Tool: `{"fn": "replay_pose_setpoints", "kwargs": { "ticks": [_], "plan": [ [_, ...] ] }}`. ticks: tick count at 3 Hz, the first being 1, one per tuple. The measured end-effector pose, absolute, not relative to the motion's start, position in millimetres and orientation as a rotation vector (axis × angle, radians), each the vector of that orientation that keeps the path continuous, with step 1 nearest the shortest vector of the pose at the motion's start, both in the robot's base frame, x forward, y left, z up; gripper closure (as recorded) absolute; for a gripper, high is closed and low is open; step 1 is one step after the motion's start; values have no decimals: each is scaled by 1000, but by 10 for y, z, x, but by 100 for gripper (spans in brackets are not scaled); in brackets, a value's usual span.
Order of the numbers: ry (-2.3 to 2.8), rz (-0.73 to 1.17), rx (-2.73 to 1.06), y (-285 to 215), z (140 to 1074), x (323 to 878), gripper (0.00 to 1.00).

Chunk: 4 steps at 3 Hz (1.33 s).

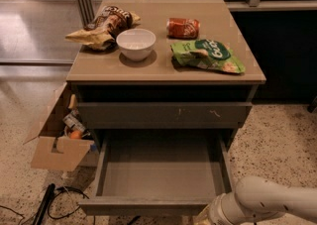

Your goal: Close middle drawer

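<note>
The middle drawer [158, 169] of a grey-brown cabinet stands pulled far out, showing its smooth empty tray; its plain front [148, 205] runs along the bottom of the camera view. Above it the top drawer front [163, 115], with small pale scratch marks, is shut. My white arm [267, 204] comes in from the lower right. Its wrist ends at the bottom edge, right at the drawer front's right end. The gripper [205, 219] is mostly cut off by the frame edge.
On the cabinet top [163, 65] lie a brown snack bag [104, 26], a white bowl [135, 43], a red can [183, 27] on its side and a green chip bag [208, 55]. An open cardboard box [57, 135] and black cables [59, 199] sit on the floor at the left.
</note>
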<state>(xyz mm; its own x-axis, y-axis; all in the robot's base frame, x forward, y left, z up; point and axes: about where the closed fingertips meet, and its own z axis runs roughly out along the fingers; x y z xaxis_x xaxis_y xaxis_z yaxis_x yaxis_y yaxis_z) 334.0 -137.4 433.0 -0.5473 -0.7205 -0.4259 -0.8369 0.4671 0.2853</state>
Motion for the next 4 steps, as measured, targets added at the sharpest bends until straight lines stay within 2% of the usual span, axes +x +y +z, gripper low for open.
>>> {"fn": "replay_pose_setpoints", "kwargs": {
  "ticks": [1,2,3,4],
  "plan": [
    [2471,686,-1340,-1374,4330,3340,12],
    [2471,686,-1339,-1373,4324,3352,0],
    [2469,685,-1335,-1368,4298,3391,0],
    [2444,689,-1347,-1288,4228,3674,14]
  ]
}}
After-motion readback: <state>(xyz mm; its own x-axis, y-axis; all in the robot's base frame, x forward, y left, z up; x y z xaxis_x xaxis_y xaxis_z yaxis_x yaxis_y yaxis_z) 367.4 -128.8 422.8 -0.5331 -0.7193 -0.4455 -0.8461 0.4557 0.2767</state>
